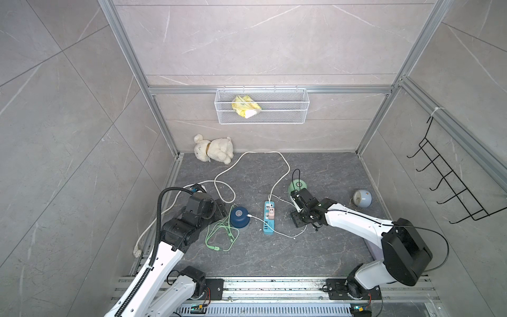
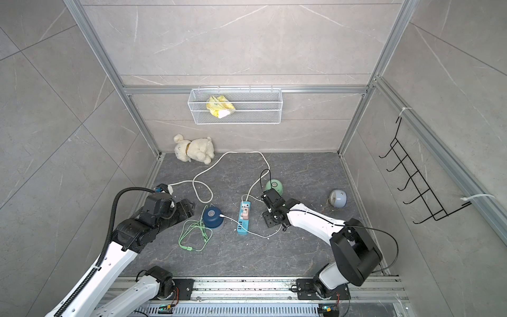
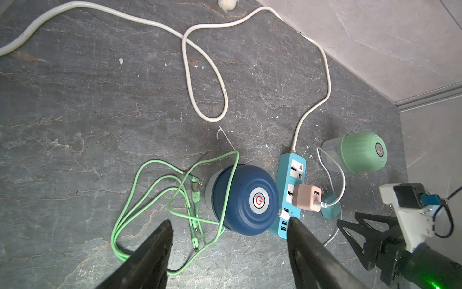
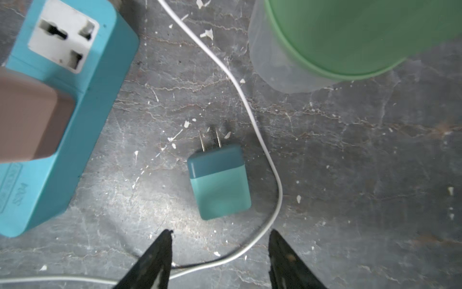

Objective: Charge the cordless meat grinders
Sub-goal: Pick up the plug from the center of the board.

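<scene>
The whole counter (image 1: 274,255) is taken in from high above its near edge in both top views, angled steeply down toward the back wall (image 1: 274,41). From the left wrist, the scene is viewed at moderate height past the left gripper (image 3: 229,221). The right wrist camera is set far closer to the surface, behind the right gripper (image 4: 220,232). The power strip (image 3: 291,190) and teal charger (image 4: 220,182) are shared by both wrist views.
</scene>
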`<action>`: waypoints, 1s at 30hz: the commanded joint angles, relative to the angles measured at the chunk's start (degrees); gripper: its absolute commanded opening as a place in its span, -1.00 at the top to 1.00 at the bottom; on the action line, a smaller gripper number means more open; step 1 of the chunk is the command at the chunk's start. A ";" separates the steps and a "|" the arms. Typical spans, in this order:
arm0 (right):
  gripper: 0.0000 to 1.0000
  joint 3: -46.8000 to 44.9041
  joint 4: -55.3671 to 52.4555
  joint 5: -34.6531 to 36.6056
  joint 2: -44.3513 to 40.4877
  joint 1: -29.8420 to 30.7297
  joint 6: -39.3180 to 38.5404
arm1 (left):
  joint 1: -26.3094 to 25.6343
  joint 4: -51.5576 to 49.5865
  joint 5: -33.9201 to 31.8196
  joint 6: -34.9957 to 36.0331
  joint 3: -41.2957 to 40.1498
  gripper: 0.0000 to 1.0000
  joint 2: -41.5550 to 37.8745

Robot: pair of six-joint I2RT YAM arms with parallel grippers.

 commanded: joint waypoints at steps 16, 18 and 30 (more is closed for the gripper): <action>-0.27 8.93 -3.04 -4.50 10.64 -2.48 -4.46 | -0.17 4.95 2.62 5.46 4.04 -0.47 2.26; -0.27 8.82 -3.18 -4.67 11.23 -2.48 -4.15 | -0.17 4.93 2.73 5.64 4.18 -0.48 2.45; -0.17 9.64 -4.12 -4.61 14.54 -2.48 -2.56 | -0.17 5.25 3.68 5.82 5.18 -0.47 3.24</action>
